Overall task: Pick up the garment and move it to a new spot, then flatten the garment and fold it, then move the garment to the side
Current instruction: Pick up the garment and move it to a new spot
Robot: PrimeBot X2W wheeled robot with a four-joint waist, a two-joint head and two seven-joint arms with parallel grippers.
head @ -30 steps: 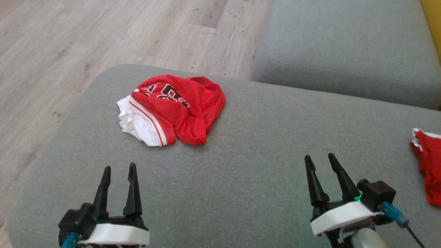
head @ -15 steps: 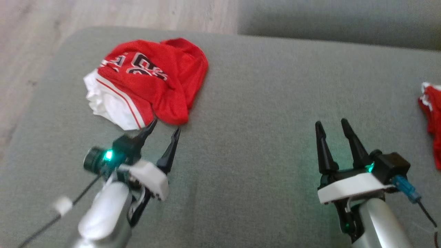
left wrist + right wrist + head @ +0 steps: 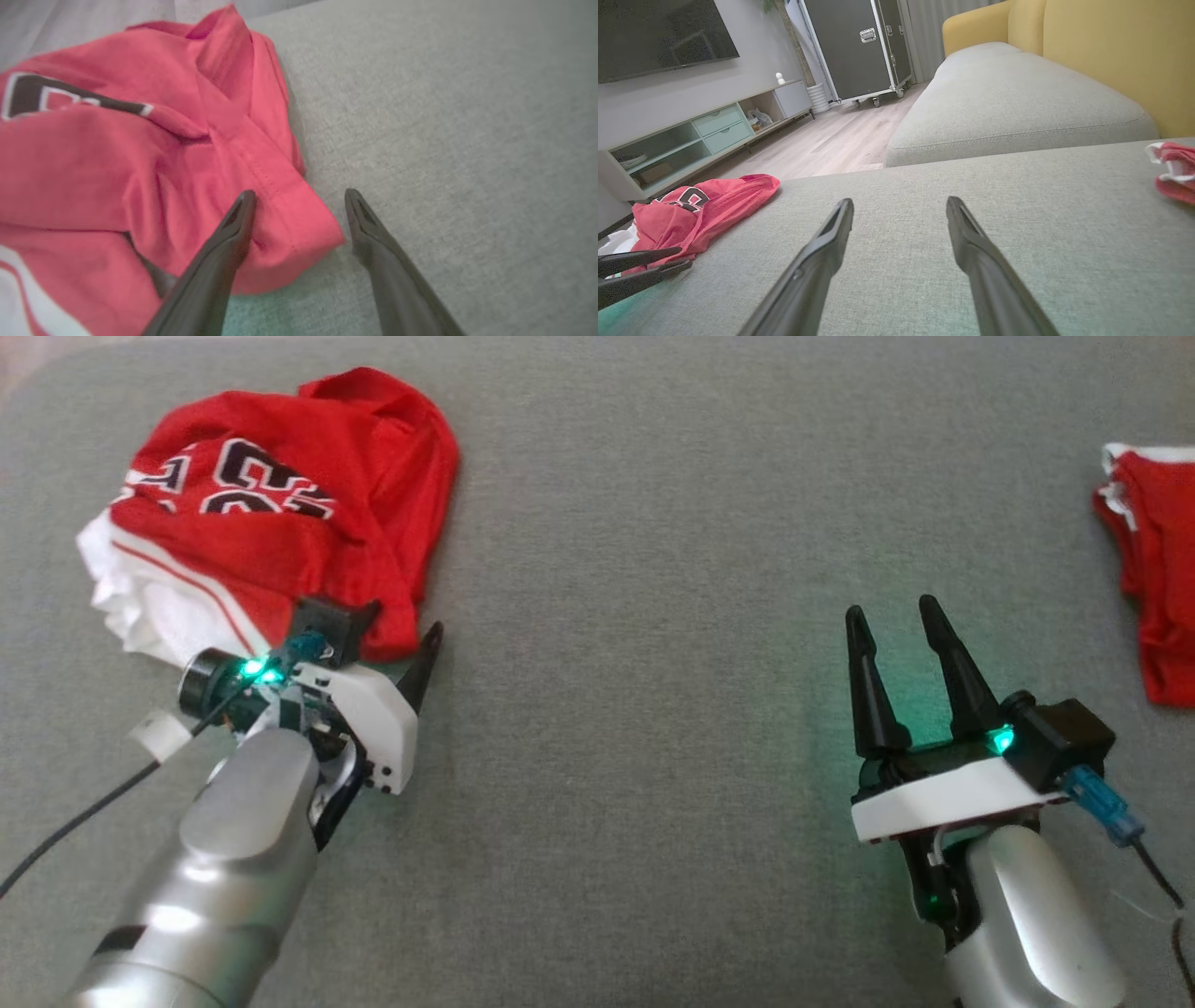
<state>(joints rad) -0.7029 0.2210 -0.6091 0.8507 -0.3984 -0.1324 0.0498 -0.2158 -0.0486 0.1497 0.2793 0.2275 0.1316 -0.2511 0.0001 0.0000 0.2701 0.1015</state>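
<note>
Now the open left hand [image 3: 299, 195] straddles the garment [image 3: 280, 495] at its corner. Right hand [image 3: 896, 616] hovers open, empty; another red cloth [image 3: 1148, 579] lies beyond.

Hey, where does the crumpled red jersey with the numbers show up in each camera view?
Head view: red jersey upper left, on the grey cushion.
Left wrist view: red jersey across the left half, its near corner between the fingers.
Right wrist view: red jersey at lower left.
Shared landmark: the open left gripper at its near corner.

Grey sofa [image 3: 1017, 107] with yellow backrest [image 3: 1111, 56], wooden floor [image 3: 831, 144], pale cabinet [image 3: 691, 135].
</note>
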